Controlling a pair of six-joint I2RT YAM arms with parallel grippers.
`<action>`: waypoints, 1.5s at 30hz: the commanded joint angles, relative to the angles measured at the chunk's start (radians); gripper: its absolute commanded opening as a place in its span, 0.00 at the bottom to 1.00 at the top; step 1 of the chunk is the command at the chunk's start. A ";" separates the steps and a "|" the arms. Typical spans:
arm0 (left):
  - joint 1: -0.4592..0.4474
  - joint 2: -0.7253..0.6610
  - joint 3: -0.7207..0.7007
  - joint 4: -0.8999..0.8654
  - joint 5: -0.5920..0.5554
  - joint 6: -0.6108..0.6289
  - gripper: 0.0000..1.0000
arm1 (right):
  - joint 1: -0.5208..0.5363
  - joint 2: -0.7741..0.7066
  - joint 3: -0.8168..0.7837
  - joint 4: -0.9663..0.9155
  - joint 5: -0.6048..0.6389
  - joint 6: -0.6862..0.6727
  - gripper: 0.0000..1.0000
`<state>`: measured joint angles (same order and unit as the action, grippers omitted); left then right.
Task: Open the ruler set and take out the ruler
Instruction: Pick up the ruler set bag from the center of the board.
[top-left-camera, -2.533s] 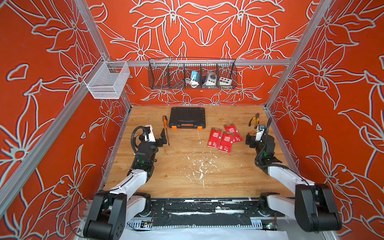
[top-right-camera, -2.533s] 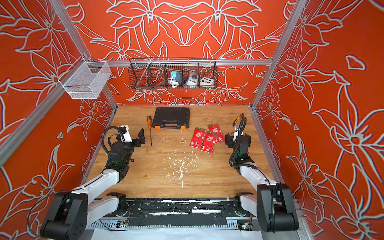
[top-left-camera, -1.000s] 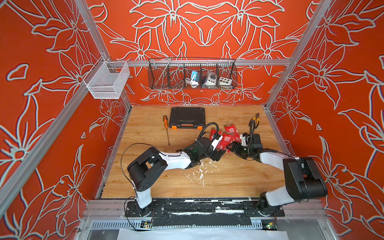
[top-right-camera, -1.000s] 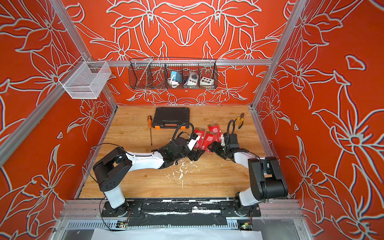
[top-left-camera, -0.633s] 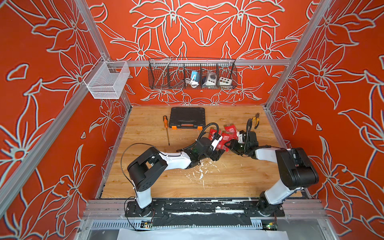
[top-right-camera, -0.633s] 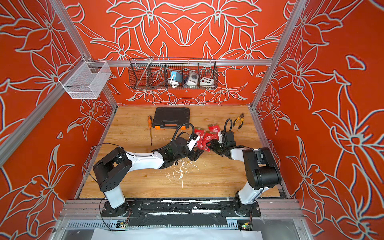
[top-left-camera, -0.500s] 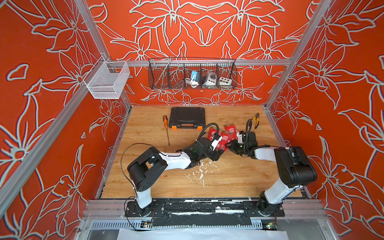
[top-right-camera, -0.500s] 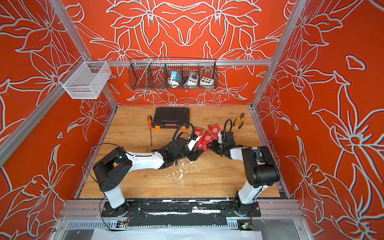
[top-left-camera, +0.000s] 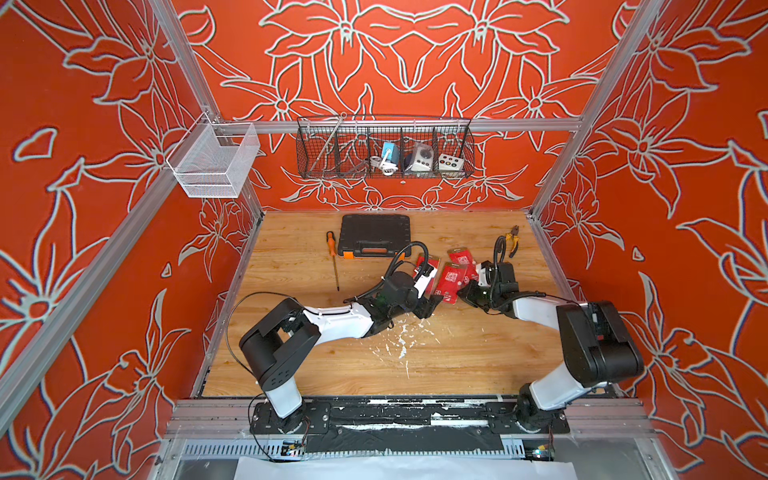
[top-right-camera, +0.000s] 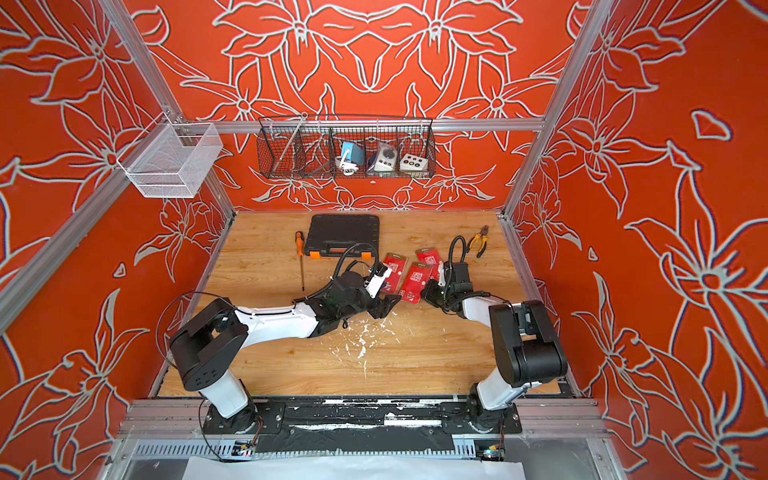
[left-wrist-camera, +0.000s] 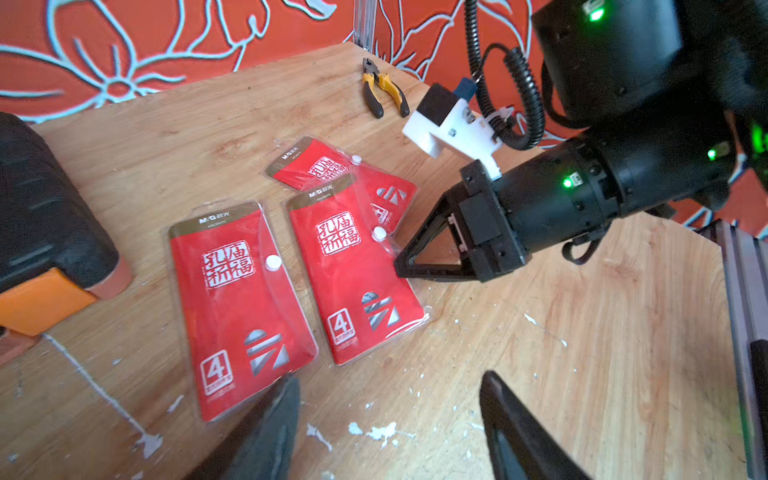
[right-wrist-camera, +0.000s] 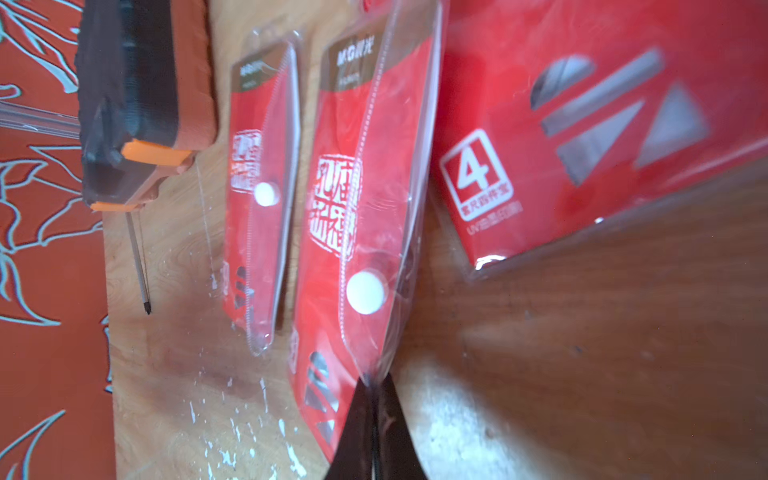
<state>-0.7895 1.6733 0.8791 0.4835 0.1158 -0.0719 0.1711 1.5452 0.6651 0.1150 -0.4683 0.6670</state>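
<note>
1. Ruler set (top-left-camera: 451, 281): lies on the surface, centre of a top view, long axis near vertical in frame, header end uppermost.
2. Right pincer (right-wrist-camera: 372, 388): clamped on its clear flap (right-wrist-camera: 395, 174).
3. Left pincer (left-wrist-camera: 390, 378): wide, holding nothing.
4. Surface (top-left-camera: 457, 357): wood, white-flecked; walls (top-left-camera: 395, 62) orange floral.

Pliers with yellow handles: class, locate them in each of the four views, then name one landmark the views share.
In a top view: pliers by the table's far right corner.
In a top view: pliers at that same corner.
Left wrist: pliers near the wall corner.
Right wrist: not in view.
Shared landmark: the black case with orange latches, in all four.
</note>
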 joint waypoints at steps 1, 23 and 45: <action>0.030 -0.059 -0.023 0.019 0.090 -0.023 0.69 | 0.006 -0.097 0.047 -0.101 0.049 -0.109 0.00; 0.119 -0.159 -0.071 0.200 0.487 -0.304 0.67 | 0.007 -0.495 0.173 -0.369 -0.301 -0.418 0.00; 0.137 -0.006 0.040 0.403 0.569 -0.472 0.63 | 0.042 -0.538 0.195 -0.449 -0.431 -0.476 0.00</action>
<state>-0.6552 1.6447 0.8898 0.8482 0.6552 -0.5228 0.2005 1.0161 0.8223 -0.3351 -0.8585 0.2203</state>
